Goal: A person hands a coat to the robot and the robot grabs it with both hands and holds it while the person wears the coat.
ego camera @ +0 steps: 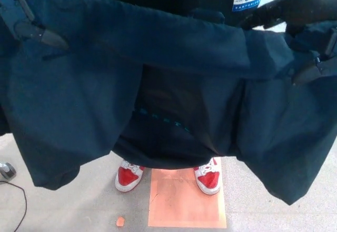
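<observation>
— Coat [174, 48], where? 
— Spread wide across the view, above red-and-white shoes [129, 175].
— Hands?
— Left hand [32, 26] open at its left edge, right hand [310, 37] open at its right edge.

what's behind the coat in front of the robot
A person stands behind the dark coat: two red and white shoes show beneath its hem, on an orange floor square. The coat covers their legs and most of their body.

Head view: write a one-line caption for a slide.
Both robot hands, left hand and right hand, are open at the edges of a dark coat spread open before a person in red-and-white shoes.
</observation>
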You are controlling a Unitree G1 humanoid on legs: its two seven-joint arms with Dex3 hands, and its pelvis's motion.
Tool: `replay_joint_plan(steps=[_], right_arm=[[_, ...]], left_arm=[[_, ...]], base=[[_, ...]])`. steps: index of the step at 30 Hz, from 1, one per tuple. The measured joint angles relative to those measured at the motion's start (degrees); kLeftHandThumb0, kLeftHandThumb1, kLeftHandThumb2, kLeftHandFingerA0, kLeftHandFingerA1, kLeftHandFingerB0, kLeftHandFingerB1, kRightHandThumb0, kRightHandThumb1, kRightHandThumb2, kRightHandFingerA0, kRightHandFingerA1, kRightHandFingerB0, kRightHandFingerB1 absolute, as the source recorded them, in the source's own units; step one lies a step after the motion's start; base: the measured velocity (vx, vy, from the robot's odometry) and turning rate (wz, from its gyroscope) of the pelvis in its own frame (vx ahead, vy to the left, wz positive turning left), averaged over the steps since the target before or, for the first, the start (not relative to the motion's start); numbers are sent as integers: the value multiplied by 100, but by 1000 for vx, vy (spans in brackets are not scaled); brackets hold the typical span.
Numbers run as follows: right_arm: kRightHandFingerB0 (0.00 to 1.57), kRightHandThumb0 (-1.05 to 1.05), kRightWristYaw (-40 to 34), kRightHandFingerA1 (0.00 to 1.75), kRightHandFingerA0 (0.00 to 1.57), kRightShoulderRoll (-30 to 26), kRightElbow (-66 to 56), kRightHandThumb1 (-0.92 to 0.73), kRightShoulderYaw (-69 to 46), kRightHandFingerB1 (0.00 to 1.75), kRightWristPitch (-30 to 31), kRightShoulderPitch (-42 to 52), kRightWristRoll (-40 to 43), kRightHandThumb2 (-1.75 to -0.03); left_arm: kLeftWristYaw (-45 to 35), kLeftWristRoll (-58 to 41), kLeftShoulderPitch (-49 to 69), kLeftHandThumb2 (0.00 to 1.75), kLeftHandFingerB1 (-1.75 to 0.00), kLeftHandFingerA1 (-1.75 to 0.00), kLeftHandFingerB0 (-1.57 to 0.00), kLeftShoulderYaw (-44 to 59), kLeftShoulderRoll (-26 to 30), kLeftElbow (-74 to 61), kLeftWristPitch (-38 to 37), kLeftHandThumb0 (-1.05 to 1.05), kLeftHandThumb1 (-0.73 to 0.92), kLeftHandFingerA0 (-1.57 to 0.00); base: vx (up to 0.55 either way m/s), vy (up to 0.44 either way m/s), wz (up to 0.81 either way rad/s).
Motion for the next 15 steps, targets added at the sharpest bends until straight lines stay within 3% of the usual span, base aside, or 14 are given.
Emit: replay_joint_plan(steps=[5, 6, 7, 11, 12, 13, 15], right_arm=[[0, -97, 224, 7, 0, 62, -42, -56, 207, 0, 99, -61, -399, -98], [0, -95, 221, 4, 0, 63, -70, -55, 227, 0, 96, -61, -481, -95], [0, -92, 201, 4, 0, 62, -106, -55, 239, 0, 89, -57, -576, -92], [0, -90, -55, 6, 0, 61, -224, -52, 202, 2, 65, 72, -935, -92], [0, -92, -131, 4, 0, 61, -242, -54, 176, 0, 52, 120, -1010, -93], [0, -94, -235, 2, 0, 61, -258, -55, 141, 0, 32, 192, -1097, -94], [0, -95, -405, 3, 0, 61, -260, -55, 105, 0, -7, 282, -1229, -95]], left_arm=[[-425, 69, -59, 59, -24, -37, -1, -71, 0, 33, 242, -89, 58, -28], [-473, 71, -59, 88, -9, -49, -3, -71, -1, 26, 259, -89, 51, -29], [-516, 71, -59, 85, -15, -48, -5, -70, -1, 19, 268, -82, 46, -27], [-670, 73, -58, 84, -14, -50, -6, -68, 0, -27, 325, -81, 45, -29], [-701, 74, -58, 57, -24, -39, -2, -67, -1, -34, 342, -84, 56, -32], [-738, 74, -58, 83, -16, -49, -6, -67, -1, -41, 362, -80, 44, -27], [-794, 75, -58, 83, -15, -50, -7, -67, -4, -46, 399, -79, 44, -29]], base=[[0, 0, 0], [0, 0, 0], [0, 0, 0], [0, 0, 0], [0, 0, 0], [0, 0, 0], [0, 0, 0]])
